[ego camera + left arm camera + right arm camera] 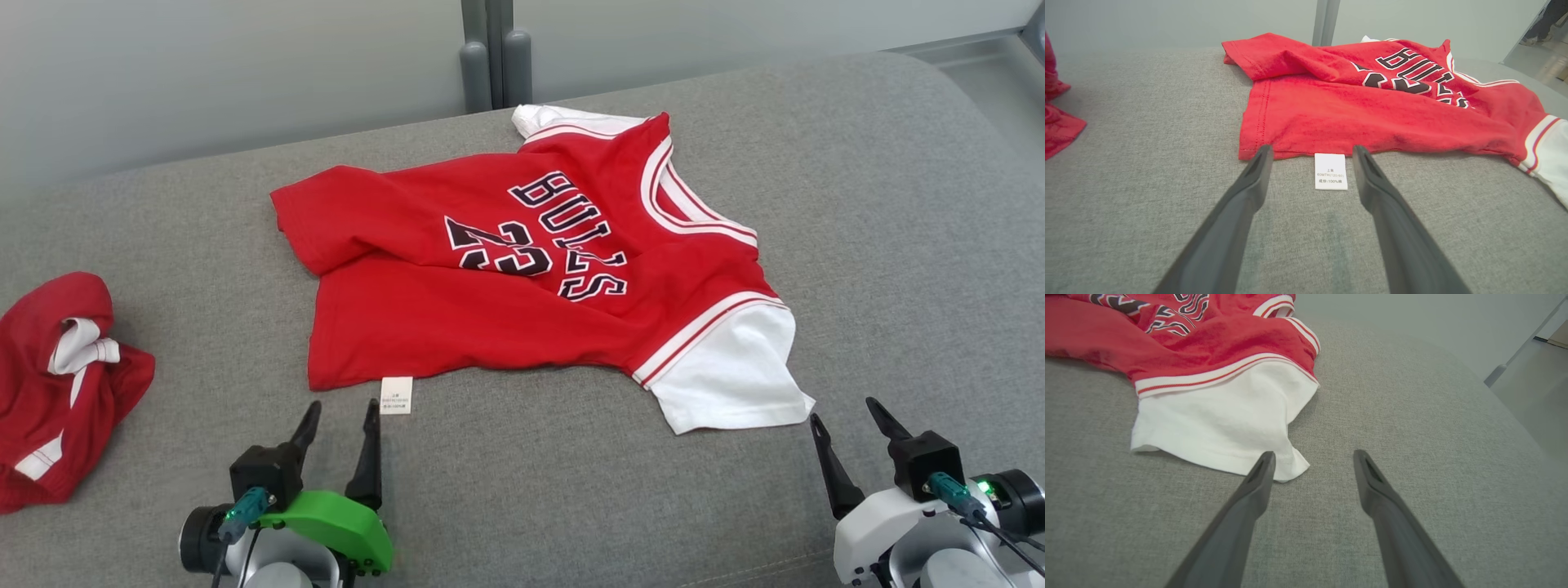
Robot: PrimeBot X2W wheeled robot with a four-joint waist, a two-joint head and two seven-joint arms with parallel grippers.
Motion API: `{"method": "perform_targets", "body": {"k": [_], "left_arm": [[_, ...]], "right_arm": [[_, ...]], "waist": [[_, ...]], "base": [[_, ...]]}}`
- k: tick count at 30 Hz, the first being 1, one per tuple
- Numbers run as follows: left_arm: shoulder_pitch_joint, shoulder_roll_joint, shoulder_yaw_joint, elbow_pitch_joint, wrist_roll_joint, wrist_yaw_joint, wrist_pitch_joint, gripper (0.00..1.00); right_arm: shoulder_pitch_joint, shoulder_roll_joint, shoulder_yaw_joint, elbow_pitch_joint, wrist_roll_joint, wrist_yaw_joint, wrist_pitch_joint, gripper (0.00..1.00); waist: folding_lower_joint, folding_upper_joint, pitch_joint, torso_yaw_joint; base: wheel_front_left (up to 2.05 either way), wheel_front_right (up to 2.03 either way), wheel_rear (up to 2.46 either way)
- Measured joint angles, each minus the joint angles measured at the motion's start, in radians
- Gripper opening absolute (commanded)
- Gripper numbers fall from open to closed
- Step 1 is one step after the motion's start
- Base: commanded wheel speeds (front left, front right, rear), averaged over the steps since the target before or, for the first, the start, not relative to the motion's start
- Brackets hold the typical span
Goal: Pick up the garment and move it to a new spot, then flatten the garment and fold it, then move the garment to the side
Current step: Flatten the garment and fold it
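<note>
The garment (522,269) is a red jersey with white sleeves and dark lettering, spread mostly flat on the grey cushion, hem to the left with a wrinkled far corner. Its white label (1331,171) sticks out from the near edge. My left gripper (343,408) stands open just short of that edge, its fingers either side of the label (396,395). My right gripper (845,412) is open too, beside the near white sleeve (1220,424), with nothing between its fingers. The jersey (1372,102) fills the upper part of the left wrist view.
A second red and white garment (57,384) lies crumpled at the cushion's left edge. The grey cushion (898,245) stretches bare to the right of the jersey. A grey post (490,57) stands behind the far edge, before a pale wall.
</note>
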Motion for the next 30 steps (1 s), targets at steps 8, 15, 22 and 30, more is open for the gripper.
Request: {"method": "perform_targets", "body": {"k": [8, 15, 22, 30], "left_arm": [[-0.03, 0.001, 0.105, 0.021, 0.041, -0.002, 0.0, 1.0], [-0.108, 0.008, 0.144, 0.076, 0.086, -0.029, 0.0, 1.0], [-0.174, 0.02, 0.187, 0.134, 0.093, -0.044, 0.0, 1.0], [-0.18, 0.009, 0.182, 0.174, 0.076, -0.062, 0.0, 0.0]], "right_arm": [[0.002, 0.031, -0.015, -0.059, 0.013, 0.0, -0.005, 1.0], [-0.027, 0.058, 0.003, -0.095, 0.015, 0.0, -0.006, 1.0], [-0.049, 0.063, 0.007, -0.117, 0.024, 0.0, -0.006, 1.0], [-0.05, 0.073, -0.02, -0.117, 0.031, 0.0, -0.006, 1.0]], "waist": [[0.0, 0.0, 0.035, -0.008], [0.0, 0.0, 0.085, -0.024], [0.0, 0.0, 0.139, -0.043], [0.0, 0.0, 0.158, -0.046]], "base": [[0.0, 0.0, 0.0], [0.0, 0.0, 0.0], [0.0, 0.0, 0.0], [0.0, 0.0, 0.0]]}}
